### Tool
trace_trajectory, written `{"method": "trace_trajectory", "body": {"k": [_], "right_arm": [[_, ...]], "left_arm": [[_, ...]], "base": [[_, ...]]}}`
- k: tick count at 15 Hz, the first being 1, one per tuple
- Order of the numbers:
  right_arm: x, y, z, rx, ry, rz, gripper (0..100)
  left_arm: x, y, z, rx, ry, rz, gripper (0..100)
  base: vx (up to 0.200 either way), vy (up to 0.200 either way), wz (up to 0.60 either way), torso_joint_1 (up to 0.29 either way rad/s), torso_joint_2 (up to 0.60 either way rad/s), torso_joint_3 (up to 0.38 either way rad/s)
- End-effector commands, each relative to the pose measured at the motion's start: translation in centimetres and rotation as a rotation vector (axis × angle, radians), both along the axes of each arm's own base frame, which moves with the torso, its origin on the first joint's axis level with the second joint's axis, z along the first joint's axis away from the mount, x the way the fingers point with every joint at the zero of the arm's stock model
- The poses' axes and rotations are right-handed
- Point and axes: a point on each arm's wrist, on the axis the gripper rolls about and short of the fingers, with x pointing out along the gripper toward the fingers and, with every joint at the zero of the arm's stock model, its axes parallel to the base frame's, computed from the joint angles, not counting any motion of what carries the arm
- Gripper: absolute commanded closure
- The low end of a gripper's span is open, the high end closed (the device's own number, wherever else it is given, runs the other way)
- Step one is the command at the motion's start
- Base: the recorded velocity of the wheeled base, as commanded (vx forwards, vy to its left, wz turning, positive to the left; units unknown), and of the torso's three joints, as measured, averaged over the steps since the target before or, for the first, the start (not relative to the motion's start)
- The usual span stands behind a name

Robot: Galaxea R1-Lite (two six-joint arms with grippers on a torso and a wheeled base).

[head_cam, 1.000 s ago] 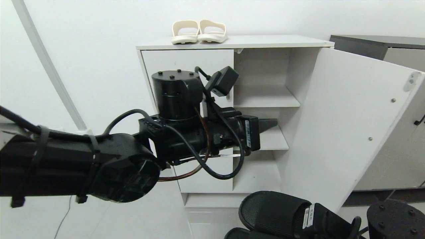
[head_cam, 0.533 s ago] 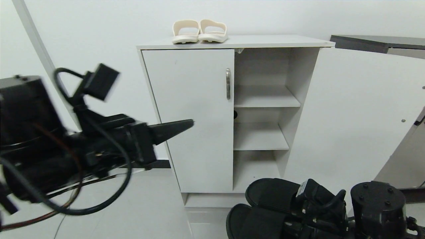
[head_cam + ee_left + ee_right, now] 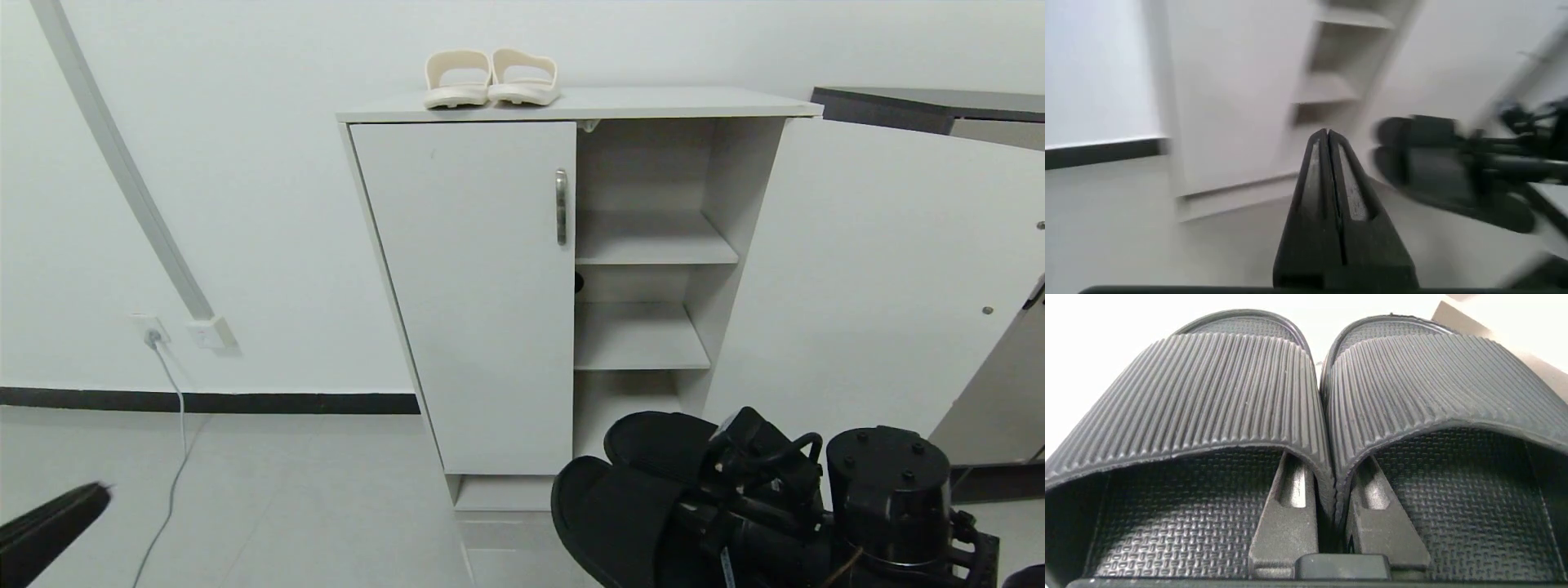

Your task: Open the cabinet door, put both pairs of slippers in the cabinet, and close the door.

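The right jaws are clamped on a pair of black ribbed rubber slippers (image 3: 645, 490). In the right wrist view one finger (image 3: 1286, 514) lies inside each slipper. Together the fingers pinch the pair's touching inner walls, so both slippers are held side by side in one grip. The left jaws are pressed fully together with nothing between them, and their fingers (image 3: 1331, 196) meet along a thin seam.

Ahead of the right jaws, just past the slippers' far ends, stands a tall white laminate cabinet (image 3: 694, 102). Its right door (image 3: 882, 278) is swung wide open to the right of those jaws. This uncovers bare white shelves (image 3: 641, 336) directly ahead of and above the held pair. The cabinet's left door (image 3: 473, 310) is shut and stands between the two arms' jaws, well apart from the left jaws. The left jaws sit low over the pale grey tiled floor (image 3: 326, 490).

A second pair, cream moulded slippers (image 3: 490, 77), rests on the cabinet top, high above and beyond both jaws. A slim metal bar handle (image 3: 561, 207) runs upright along the shut door's inner edge, up and left of the right jaws.
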Motion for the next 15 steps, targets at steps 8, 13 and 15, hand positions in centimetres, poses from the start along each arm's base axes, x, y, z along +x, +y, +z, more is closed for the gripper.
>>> {"method": "trace_trajectory", "body": {"k": [8,13,15], "right_arm": [[0.7,0.5,-0.5,-0.015,-0.001,-0.046,100],[0.9,0.7,-0.4,-0.01,-0.005,-0.047,100],[1.4,1.4,-0.4,-0.015,-0.024,-0.095,100]], "left_arm": [[-5.2,0.9,-9.8,0.175,-0.135,0.418,100],[-5.6,0.7,-11.5,0.245,-0.105,0.315,100],[-5.6,0.7,-11.5,0.254,-0.107,0.308,100]], "base": [[0.0,0.0,0.0,0.0,0.0,0.0],[0.0,0.0,0.0,0.0,0.0,0.0],[0.0,0.0,0.0,0.0,0.0,0.0]]}}
